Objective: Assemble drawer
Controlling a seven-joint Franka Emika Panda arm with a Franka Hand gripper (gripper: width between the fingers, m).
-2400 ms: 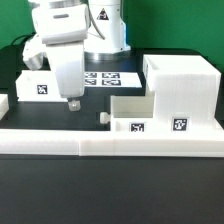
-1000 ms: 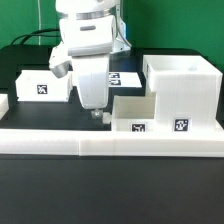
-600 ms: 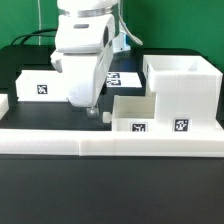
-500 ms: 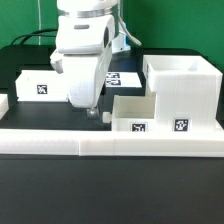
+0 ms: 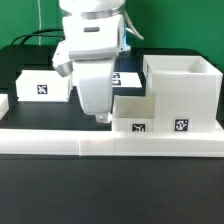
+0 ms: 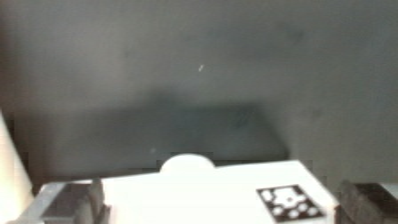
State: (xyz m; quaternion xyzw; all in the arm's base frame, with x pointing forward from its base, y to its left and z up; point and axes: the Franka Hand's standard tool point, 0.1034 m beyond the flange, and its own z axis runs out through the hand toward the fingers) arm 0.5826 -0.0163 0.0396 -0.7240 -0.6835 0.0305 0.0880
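A small white drawer [image 5: 135, 112] with marker tags and a round knob [image 5: 103, 118] on its end stands on the black table, against a tall white drawer housing [image 5: 180, 85] on the exterior view's right. My gripper [image 5: 100, 113] hangs over the drawer's knob end, fingers pointing down. In the wrist view the drawer [image 6: 205, 195] with its tag and knob [image 6: 187, 162] lies between my two fingers [image 6: 63, 200]. The jaws stand wide apart. Nothing is held.
Another white box part [image 5: 45, 85] with a tag stands at the exterior view's left. The marker board [image 5: 128, 77] lies behind the arm. A long white rail [image 5: 110, 143] runs along the front. A small white piece [image 5: 3, 103] sits at the far left edge.
My gripper has moved toward the exterior view's right, from beside the left box to over the drawer's knob end, and sits slightly lower. The drawer and its housing have moved slightly right.
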